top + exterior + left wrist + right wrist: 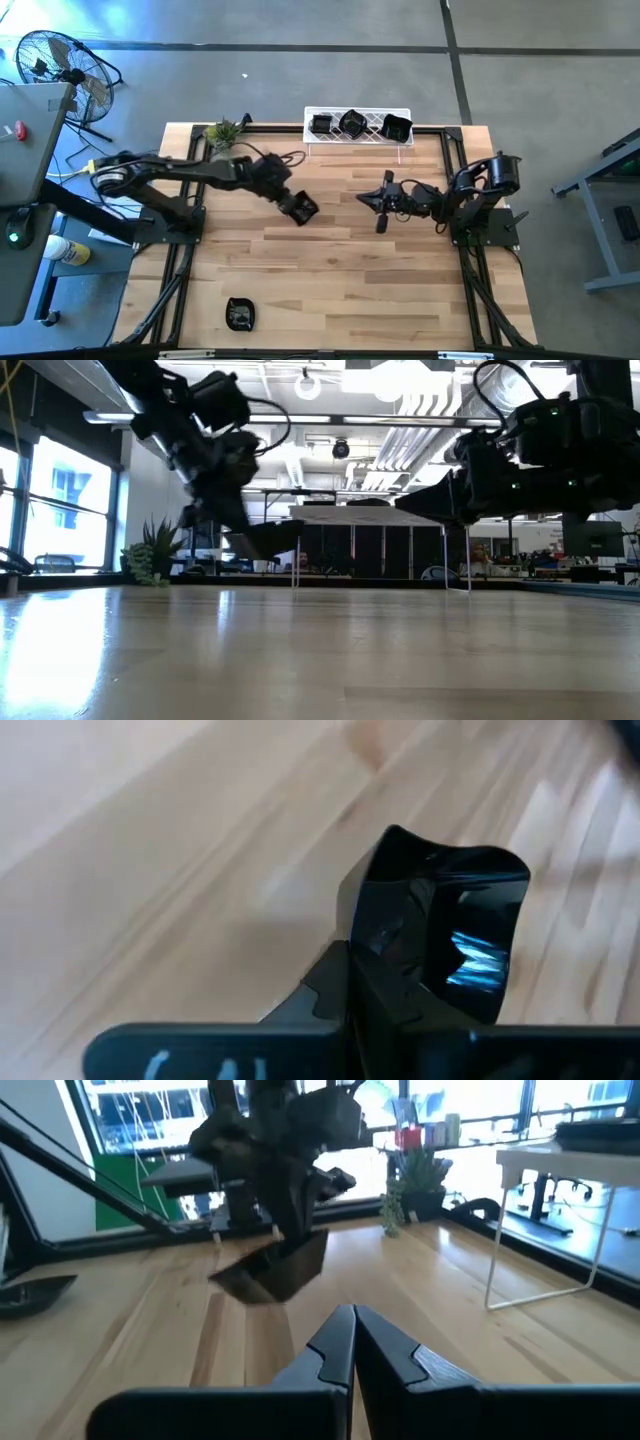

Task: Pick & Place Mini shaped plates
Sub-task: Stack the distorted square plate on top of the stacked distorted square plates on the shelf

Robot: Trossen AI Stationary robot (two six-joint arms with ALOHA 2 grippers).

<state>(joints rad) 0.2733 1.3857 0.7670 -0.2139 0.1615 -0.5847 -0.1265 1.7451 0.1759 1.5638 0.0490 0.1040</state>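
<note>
A glossy black mini plate (450, 935) with wavy walls hangs above the middle of the wooden table, with my left gripper (296, 205) shut on it. The right wrist view shows that plate (275, 1272) clear of the tabletop. My right gripper (352, 1322) is shut and holds nothing; it hovers level to the plate's right (372, 200). Another black plate (240, 314) lies flat near the table's front edge. Three more plates (352, 123) sit on the white wire rack (405, 140) at the far edge. My left gripper pinches the plate by the near part of its rim (372, 952) between its two fingers. The fingers (330, 982) slant down from the table's left. The plate is lifted clear of the table and tilted, reaching out beyond the fingertips (262, 540).
A small green plant (222, 131) stands at the table's far left corner. Black frame rails (180, 270) run along the table's sides. Bare wood lies between the two arms and the front edge.
</note>
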